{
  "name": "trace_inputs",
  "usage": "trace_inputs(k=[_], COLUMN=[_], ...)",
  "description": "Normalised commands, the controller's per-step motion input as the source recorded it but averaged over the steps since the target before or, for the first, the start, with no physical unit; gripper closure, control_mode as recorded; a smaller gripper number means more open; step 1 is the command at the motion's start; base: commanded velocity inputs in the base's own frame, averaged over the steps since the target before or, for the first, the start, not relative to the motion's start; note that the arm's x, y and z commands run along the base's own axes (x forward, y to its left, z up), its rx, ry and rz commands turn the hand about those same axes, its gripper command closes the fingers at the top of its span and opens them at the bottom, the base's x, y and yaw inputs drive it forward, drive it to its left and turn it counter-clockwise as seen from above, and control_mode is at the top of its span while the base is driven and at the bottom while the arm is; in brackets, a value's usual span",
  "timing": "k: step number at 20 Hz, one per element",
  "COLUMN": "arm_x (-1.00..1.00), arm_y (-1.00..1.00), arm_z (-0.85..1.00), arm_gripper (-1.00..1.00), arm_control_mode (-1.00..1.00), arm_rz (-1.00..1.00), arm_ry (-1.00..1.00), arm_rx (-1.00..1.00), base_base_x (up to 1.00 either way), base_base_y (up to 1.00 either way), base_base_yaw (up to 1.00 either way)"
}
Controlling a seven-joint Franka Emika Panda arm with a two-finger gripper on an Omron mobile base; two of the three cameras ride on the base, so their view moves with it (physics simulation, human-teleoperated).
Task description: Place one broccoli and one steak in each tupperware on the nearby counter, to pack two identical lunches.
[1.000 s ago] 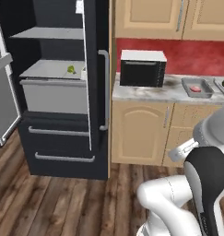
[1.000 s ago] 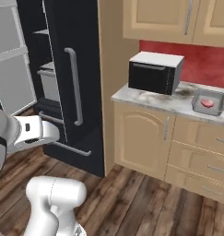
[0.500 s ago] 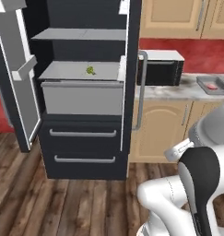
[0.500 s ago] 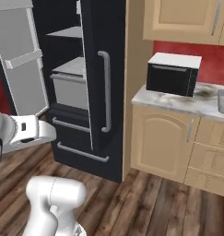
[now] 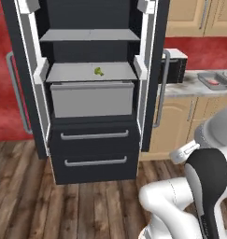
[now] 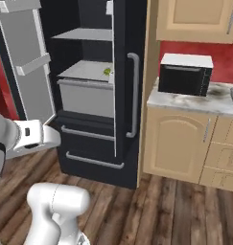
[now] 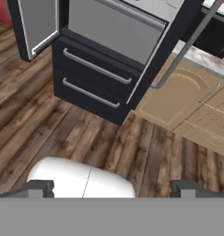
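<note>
broccoli (image 5: 99, 71): too small for me to make out, centre of frame.
tupperware (image 5: 213, 80): cut by right edge, contents unclear.
my fingertips (image 7: 39, 188): barely showing at bottom.

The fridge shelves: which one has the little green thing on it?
The lower shelf, directly above the grey drawer, carries the broccoli. The upper shelf is bare.

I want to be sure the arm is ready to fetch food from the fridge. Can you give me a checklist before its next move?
1. Fridge doors open: ok.
2. Broccoli lying free on the grey shelf: ok.
3. Gripper open and holding nothing: ok.
4. Tupperware waiting on the counter: ok, something red lies in it.
5. Steak in the fridge: cannot tell.
6. Broccoli within the arm's reach from here: cannot tell.
</note>
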Motion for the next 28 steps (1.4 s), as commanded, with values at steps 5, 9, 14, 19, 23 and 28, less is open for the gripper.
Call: trace_inputs(k=[5, 9, 14, 19, 23, 28], arm_x=[0.0, 0.0, 0.0, 0.0, 0.0, 0.0], arm_y=[0.0, 0.0, 0.0, 0.0, 0.0, 0.0], arm_z=[0.0, 0.0, 0.0, 0.0, 0.0, 0.0], arm_gripper=[-1.0, -1.0, -1.0, -1.0, -1.0, -1.0], arm_control_mode=[1.0, 1.0, 1.0, 1.0, 1.0, 1.0], arm_rz=[0.0, 0.0, 0.0, 0.0, 0.0, 0.0], arm_ry=[0.0, 0.0, 0.0, 0.0, 0.0, 0.0], arm_rx=[0.0, 0.0, 0.0, 0.0, 0.0, 0.0], base_base_x=[-0.08, -0.01, 0.0, 0.0, 0.22, 0.75], base_base_y=[1.0, 0.73, 0.18, 0.01, 0.01, 0.01], base_base_yaw=[-0.32, -0.26, -0.03, 0.04, 0.08, 0.06])
